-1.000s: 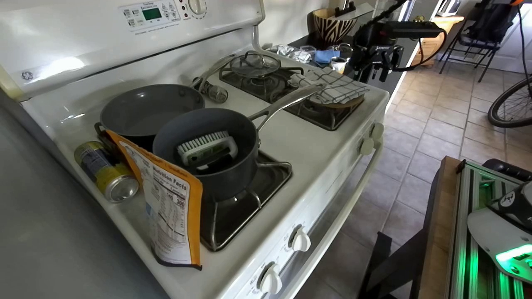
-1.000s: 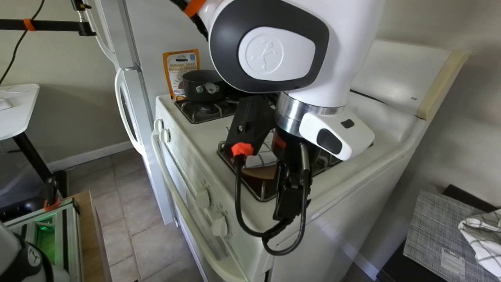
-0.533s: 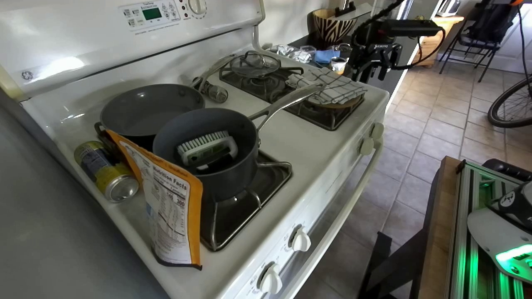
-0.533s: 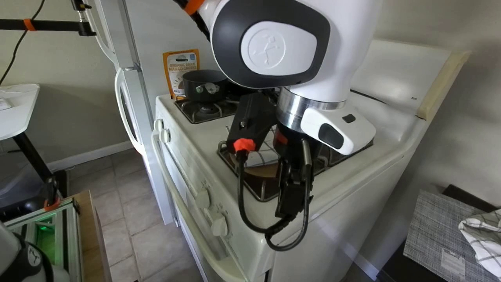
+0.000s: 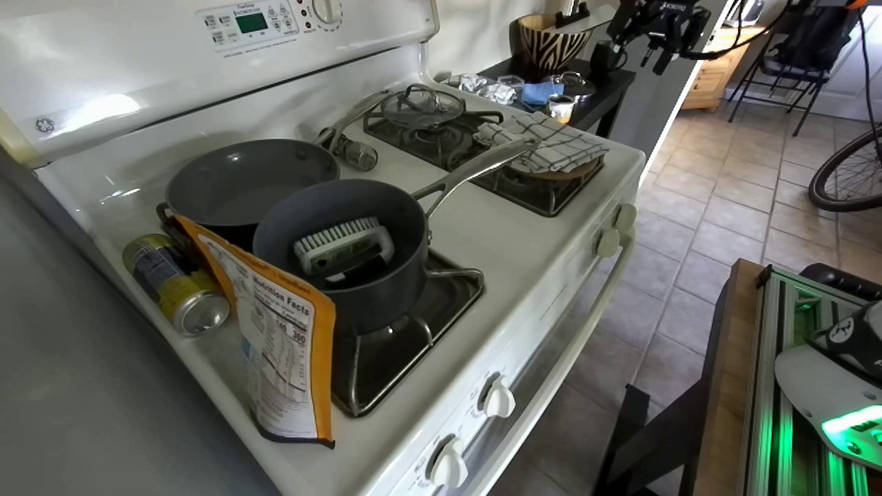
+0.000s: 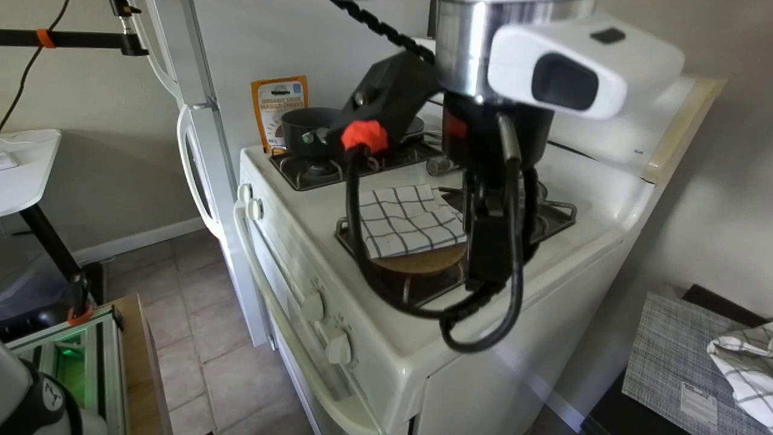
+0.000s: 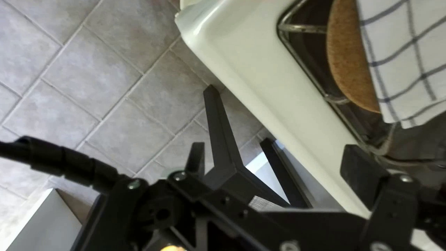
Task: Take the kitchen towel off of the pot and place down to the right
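Note:
The white kitchen towel with dark checks lies folded on a round brown board on the stove's front burner, in both exterior views [image 5: 558,146] [image 6: 410,220]. Its edge also shows in the wrist view [image 7: 407,62], over the brown board [image 7: 350,59]. A grey pot [image 5: 406,275] on the other front burner holds a white-bristled brush and has no towel on it. My gripper [image 7: 278,165] is open with nothing between its fingers. It hangs above the stove's end edge, beside and apart from the towel. In an exterior view the gripper [image 5: 644,49] is high past the stove's end.
A grey pan [image 5: 251,179], a can [image 5: 176,286], an orange bag [image 5: 289,351] and a glass lid [image 5: 422,109] are on the stove. The pot's long handle [image 5: 475,165] reaches toward the towel. Another checked towel [image 6: 746,368] lies on a grey mat [image 6: 670,356] beyond the stove's end.
My gripper has risen and moved away from the towel, up and to the right in both exterior views. More of the towel is now uncovered. The towel lies almost where it was.

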Robot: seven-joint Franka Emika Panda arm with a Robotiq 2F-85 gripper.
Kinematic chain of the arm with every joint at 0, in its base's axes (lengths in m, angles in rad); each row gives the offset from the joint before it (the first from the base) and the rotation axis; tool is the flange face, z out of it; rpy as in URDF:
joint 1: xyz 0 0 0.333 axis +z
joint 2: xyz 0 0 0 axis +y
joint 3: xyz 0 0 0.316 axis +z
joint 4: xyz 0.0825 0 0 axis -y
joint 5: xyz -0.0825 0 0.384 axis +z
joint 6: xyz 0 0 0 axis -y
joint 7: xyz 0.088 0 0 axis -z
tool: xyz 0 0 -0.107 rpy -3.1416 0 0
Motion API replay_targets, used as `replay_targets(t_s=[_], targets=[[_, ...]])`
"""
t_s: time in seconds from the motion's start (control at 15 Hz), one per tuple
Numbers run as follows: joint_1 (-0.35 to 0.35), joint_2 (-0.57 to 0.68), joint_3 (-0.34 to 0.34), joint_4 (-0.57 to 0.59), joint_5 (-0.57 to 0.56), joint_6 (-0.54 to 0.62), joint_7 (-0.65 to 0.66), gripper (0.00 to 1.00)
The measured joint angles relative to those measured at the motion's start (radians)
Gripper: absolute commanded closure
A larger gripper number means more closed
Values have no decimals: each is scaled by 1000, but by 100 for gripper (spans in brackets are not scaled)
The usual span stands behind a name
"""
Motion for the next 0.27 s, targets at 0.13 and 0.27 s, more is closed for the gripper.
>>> replay_targets(t_s=[0.13,0.27], targets=[[18,-47,29,5,3,0,-7,0],[46,-85,65,8,4,22,-31,0]])
